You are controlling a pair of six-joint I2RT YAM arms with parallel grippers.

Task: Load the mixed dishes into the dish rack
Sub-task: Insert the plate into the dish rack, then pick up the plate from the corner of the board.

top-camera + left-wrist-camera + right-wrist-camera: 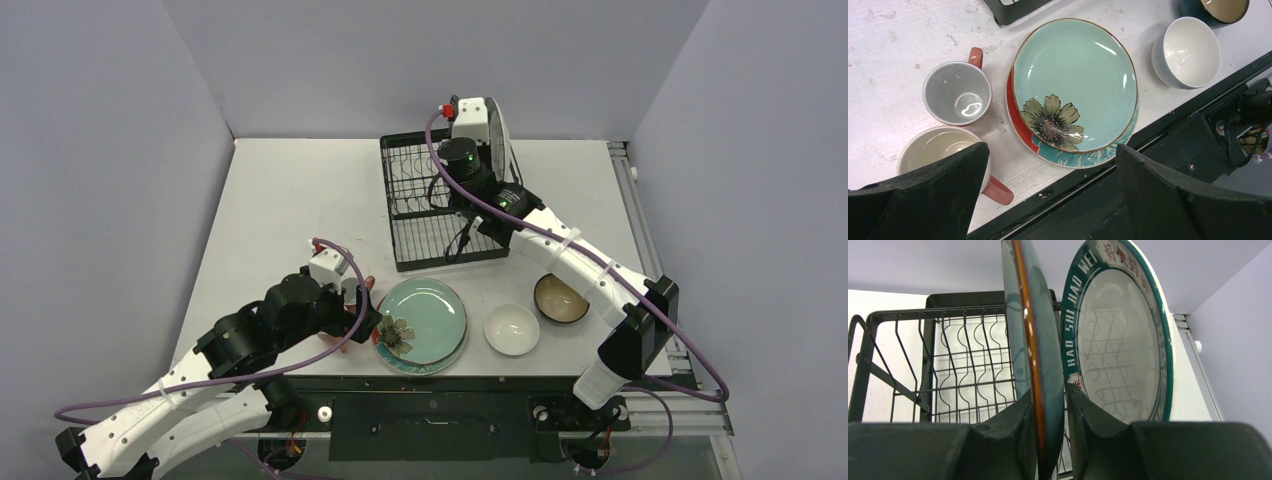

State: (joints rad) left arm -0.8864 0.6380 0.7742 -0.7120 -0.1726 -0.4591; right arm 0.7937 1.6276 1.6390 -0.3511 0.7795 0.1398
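So the dark teal plate (1040, 340) is up on edge at the dish rack (430, 235), just beside the lettered plate (1118, 340), and I can't tell if it's seated in a slot. My right gripper (1049, 392) is opening to let go of its rim. My left gripper (1050, 150) is spread wide, hovering over the two pink mugs (957, 92) and the flower plate (1075, 85), which is stacked on the red plate (1015, 120).
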